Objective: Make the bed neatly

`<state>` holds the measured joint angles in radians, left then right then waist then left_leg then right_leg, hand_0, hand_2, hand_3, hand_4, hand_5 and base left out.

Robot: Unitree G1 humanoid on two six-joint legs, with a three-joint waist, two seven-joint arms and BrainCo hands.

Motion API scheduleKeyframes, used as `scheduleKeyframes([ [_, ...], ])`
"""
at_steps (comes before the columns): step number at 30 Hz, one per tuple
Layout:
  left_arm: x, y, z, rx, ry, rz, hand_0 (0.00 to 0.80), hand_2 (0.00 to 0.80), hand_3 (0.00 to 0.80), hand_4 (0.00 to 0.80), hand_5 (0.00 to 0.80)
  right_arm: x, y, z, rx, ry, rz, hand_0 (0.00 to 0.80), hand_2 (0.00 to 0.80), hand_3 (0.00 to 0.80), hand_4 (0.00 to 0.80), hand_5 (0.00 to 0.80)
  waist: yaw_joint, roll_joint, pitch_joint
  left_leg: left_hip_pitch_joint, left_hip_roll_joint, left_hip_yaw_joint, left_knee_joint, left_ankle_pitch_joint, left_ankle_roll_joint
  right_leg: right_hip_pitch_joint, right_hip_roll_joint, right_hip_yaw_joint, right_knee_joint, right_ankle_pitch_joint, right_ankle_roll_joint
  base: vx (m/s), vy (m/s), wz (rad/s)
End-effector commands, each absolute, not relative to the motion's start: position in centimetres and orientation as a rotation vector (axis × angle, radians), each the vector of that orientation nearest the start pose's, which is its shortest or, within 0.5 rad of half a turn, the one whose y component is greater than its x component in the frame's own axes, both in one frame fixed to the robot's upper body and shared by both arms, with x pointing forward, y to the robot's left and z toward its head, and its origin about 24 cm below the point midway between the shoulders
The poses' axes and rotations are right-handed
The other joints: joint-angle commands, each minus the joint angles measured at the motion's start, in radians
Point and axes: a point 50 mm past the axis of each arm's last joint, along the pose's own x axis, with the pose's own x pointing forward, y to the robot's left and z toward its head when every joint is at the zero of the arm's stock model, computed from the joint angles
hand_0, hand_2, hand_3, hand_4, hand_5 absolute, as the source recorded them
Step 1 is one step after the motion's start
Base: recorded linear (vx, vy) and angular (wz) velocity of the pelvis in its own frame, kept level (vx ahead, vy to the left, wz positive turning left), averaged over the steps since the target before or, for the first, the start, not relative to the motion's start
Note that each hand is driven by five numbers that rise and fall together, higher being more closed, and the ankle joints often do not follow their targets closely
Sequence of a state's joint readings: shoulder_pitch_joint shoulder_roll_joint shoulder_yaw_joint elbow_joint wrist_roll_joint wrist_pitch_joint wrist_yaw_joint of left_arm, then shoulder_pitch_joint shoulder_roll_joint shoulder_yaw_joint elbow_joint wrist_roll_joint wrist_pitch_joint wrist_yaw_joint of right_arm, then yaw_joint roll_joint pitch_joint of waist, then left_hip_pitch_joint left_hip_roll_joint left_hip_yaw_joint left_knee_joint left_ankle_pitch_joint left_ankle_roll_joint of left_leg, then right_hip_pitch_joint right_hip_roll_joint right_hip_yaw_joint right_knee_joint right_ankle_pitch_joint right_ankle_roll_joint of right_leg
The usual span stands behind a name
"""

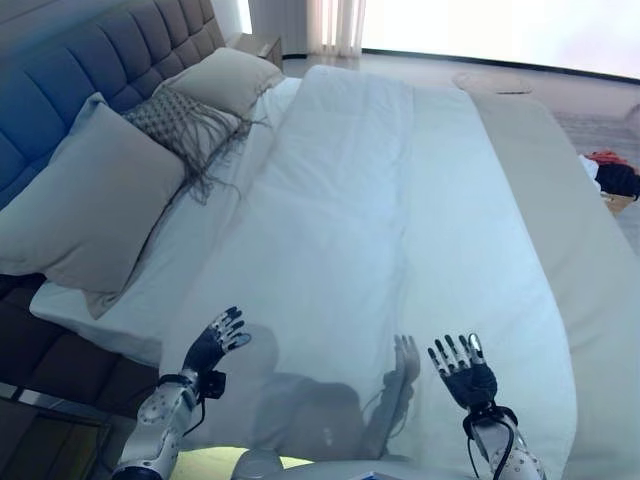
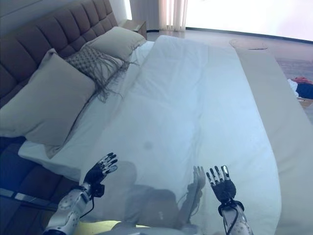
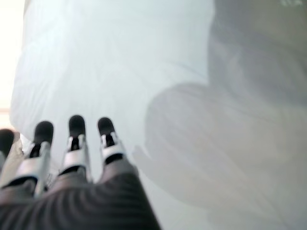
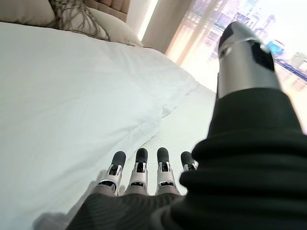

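Both hands are up over the near edge of the bed and neither one is holding anything. Left hand [image 1: 218,340] sits over the near left corner of the white duvet [image 1: 380,230], fingers straight and spread, nothing in the palm. Its wrist view shows the dark tips lined up above plain white fabric, not digging into it. Right hand [image 1: 462,372] is over the near right part of the duvet, fingers also straight and fanned out, thumb sticking off to the side, empty too. From its own wrist camera the fingers [image 4: 139,170] point across the cover toward the far side.

The duvet itself is spread across most of the mattress, pretty smooth, with a long soft crease running down the middle. On the right side it stops short, and a darker beige strip of sheet [image 1: 570,250] shows along that edge. At the head end, against the tufted headboard [image 1: 90,70], there's a big beige pillow [image 1: 90,200], a grey fringed cushion [image 1: 185,125] next to it, and another beige pillow [image 1: 225,78] further along. Some dark and red stuff [image 1: 610,175] lies on the floor off the far right side.
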<state>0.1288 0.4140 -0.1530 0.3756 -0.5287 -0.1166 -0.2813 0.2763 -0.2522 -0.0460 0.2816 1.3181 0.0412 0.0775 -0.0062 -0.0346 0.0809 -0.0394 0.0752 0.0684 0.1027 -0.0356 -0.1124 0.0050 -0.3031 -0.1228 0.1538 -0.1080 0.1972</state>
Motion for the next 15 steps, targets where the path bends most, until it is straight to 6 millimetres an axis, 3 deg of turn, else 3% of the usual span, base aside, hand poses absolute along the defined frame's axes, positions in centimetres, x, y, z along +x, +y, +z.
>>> scheduleKeyframes([
  [1,22.1,23.1,-2.1,-0.112,0.292,-0.199,0.000,0.000,0.000,0.000,0.000,17.4,-23.3,-3.4,1.086,0.195,-0.285,0.000,0.000,0.000,0.000,0.000,-0.018,-0.028,-0.014,-0.026,-0.023,-0.001,0.123,-0.114,0.079,-0.212,-0.175,0.069,-0.052,0.471,0.065,-0.098,0.257,-0.11],
  [3,22.5,23.2,-1.9,-0.094,0.284,-0.183,0.000,0.000,0.000,0.000,0.000,17.3,-22.8,-3.5,1.088,0.200,-0.267,0.000,0.000,0.000,0.000,0.000,-0.029,-0.024,-0.015,-0.033,-0.035,0.026,0.120,-0.116,0.092,-0.251,-0.177,0.074,-0.009,0.483,0.065,-0.089,0.236,-0.08],
  [4,22.6,23.3,-1.8,-0.095,0.281,-0.171,0.000,0.000,0.000,0.000,0.000,17.1,-22.7,-3.7,1.090,0.211,-0.266,0.000,0.000,0.000,0.000,0.000,-0.035,-0.019,-0.017,-0.042,-0.041,0.044,0.113,-0.105,0.106,-0.260,-0.164,0.079,0.041,0.456,0.061,-0.101,0.278,-0.12],
  [6,22.8,23.2,-1.9,-0.106,0.289,-0.141,0.000,0.000,0.000,0.000,0.000,16.7,-22.5,-4.2,1.096,0.245,-0.268,0.000,0.000,0.000,0.000,0.000,-0.035,-0.008,-0.031,-0.055,-0.055,0.069,0.084,-0.071,0.132,-0.257,-0.101,0.055,0.155,0.383,0.040,-0.132,0.317,-0.03],
  [7,22.9,23.2,-2.0,-0.096,0.297,-0.129,0.000,0.000,0.000,0.000,0.000,16.7,-22.3,-4.1,1.102,0.245,-0.247,0.000,0.000,0.000,0.000,0.000,-0.021,-0.007,-0.039,-0.060,-0.063,0.097,0.068,-0.052,0.149,-0.244,-0.050,-0.012,0.234,0.311,0.018,-0.121,0.219,0.01],
  [8,22.9,23.3,-2.1,-0.091,0.301,-0.124,0.000,0.000,0.000,0.000,0.000,16.7,-22.2,-4.0,1.103,0.246,-0.241,0.000,0.000,0.000,0.000,0.000,-0.016,-0.007,-0.043,-0.060,-0.064,0.110,0.063,-0.046,0.153,-0.242,-0.035,-0.034,0.261,0.287,0.011,-0.147,0.190,-0.11],
  [9,22.8,23.3,-2.5,-0.086,0.311,-0.116,0.000,0.000,0.000,0.000,0.000,16.7,-22.0,-4.0,1.099,0.251,-0.242,0.000,0.000,0.000,0.000,0.000,-0.007,-0.011,-0.053,-0.064,-0.069,0.130,0.047,-0.028,0.163,-0.223,0.008,-0.073,0.287,0.249,-0.014,-0.116,0.090,-0.17],
  [15,22.5,23.2,-3.5,-0.111,0.333,-0.068,0.000,0.000,0.000,0.000,0.000,16.6,-22.2,-3.9,1.084,0.265,-0.236,0.000,0.000,0.000,0.000,0.000,-0.014,-0.023,-0.073,-0.050,-0.099,0.128,-0.014,0.023,0.150,-0.143,0.157,-0.082,0.191,0.178,-0.047,-0.085,-0.008,-0.06],
])
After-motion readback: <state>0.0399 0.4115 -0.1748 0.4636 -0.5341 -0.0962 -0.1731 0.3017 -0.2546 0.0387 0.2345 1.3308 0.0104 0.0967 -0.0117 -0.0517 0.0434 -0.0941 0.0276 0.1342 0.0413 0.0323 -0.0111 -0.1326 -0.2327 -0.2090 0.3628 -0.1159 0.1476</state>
